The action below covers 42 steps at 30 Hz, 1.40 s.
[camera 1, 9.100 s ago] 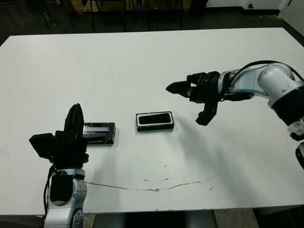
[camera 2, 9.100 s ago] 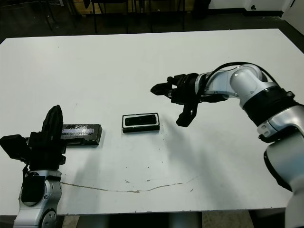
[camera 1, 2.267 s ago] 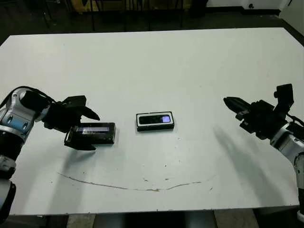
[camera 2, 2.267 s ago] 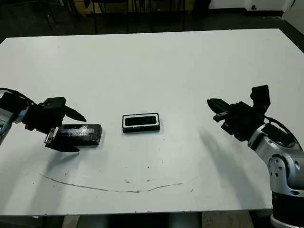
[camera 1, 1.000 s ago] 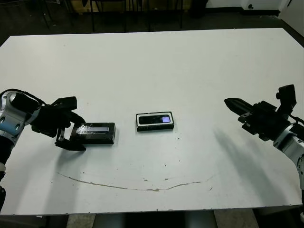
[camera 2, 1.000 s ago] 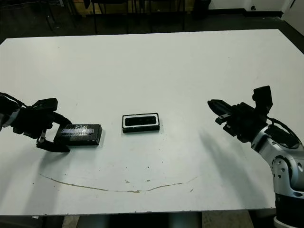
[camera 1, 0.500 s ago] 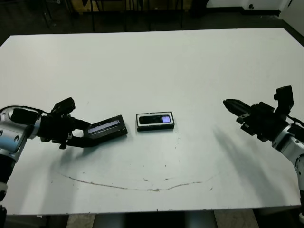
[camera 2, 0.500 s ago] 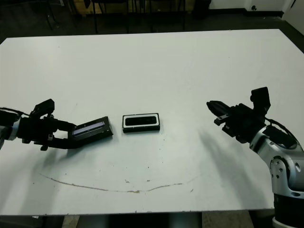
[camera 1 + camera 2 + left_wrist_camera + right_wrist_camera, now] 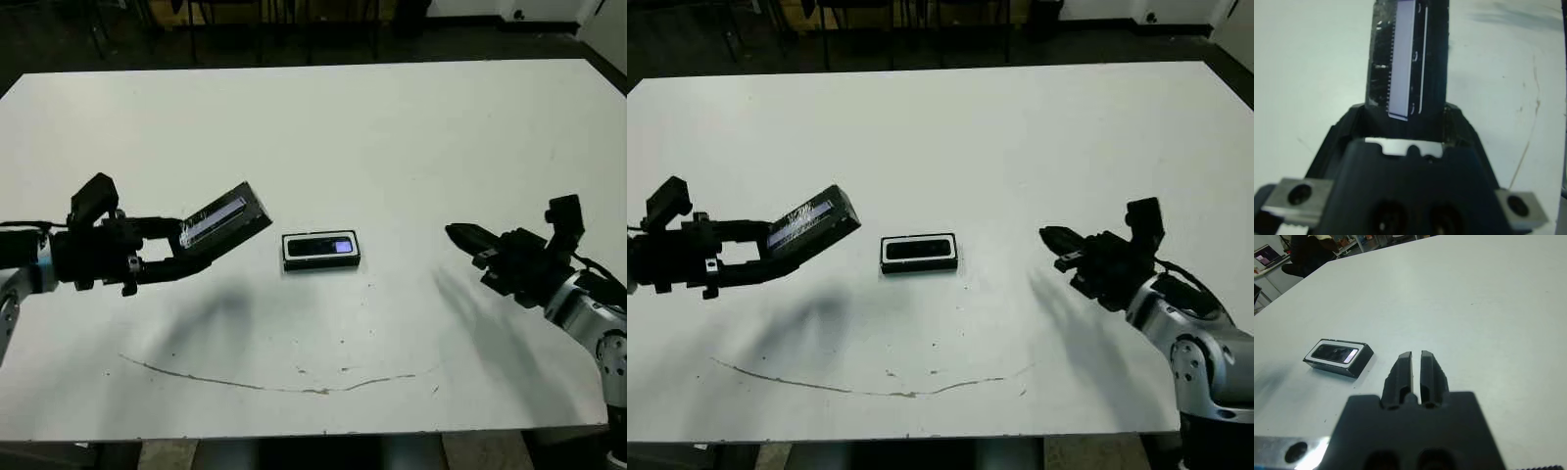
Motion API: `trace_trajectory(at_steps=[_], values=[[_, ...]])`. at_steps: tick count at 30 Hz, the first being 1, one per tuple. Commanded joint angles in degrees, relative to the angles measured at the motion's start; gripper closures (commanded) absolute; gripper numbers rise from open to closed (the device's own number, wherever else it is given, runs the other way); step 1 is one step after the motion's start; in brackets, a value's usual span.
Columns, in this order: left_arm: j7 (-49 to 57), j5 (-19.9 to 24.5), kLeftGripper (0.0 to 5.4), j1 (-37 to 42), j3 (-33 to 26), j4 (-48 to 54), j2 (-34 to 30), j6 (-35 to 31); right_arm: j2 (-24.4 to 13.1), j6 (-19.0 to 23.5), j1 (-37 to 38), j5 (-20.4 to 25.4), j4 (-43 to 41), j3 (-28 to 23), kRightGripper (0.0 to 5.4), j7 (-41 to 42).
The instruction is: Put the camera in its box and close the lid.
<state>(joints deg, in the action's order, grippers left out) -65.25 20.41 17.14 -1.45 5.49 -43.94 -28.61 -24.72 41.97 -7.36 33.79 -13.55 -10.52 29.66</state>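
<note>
Between left end effector (image 9: 186, 257) fingers, lid (image 9: 225, 219); label strip unreadable.

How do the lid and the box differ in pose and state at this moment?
The lid is held off the table, tilted, in the left pincer; the box lies flat on the table, untouched. The lid shows a pale silvery strip on a black face; the box shows a white lining with the camera inside. The lid sits left of the box, not over it. Both are black and rectangular.
</note>
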Motion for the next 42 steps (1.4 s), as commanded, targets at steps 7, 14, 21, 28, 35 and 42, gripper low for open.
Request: trace_trajectory(at_steps=[7,14,21,28,35,42], values=[[-2.93,-6.97,2.78,14.84,13.19,-10.38,1.50,-0.81,0.56,-8.16,2.09,-3.15,3.02,1.61,5.40,2.92],[-6.14,-10.16,2.78,22.27,18.78,-22.99,7.61,0.89,0.57,-9.39,1.00,-2.74,6.77,1.34,5.40,4.63],[-9.73,-11.66,2.78,27.16,19.95,-34.50,12.89,4.52,0.14,-11.84,0.91,-4.16,7.10,1.70,5.40,5.29],[-13.04,-12.92,2.78,29.17,20.32,-41.23,16.00,5.66,0.18,-10.93,1.33,-3.51,5.54,1.36,5.40,4.89],[-16.16,-13.19,2.78,30.15,20.12,-45.38,18.08,6.57,0.53,-8.88,2.12,-2.55,3.33,0.85,5.40,3.12],[-18.64,-15.01,2.78,32.69,21.12,-50.77,20.70,8.31,0.44,-7.55,2.00,-1.77,2.64,0.43,5.40,2.78]])
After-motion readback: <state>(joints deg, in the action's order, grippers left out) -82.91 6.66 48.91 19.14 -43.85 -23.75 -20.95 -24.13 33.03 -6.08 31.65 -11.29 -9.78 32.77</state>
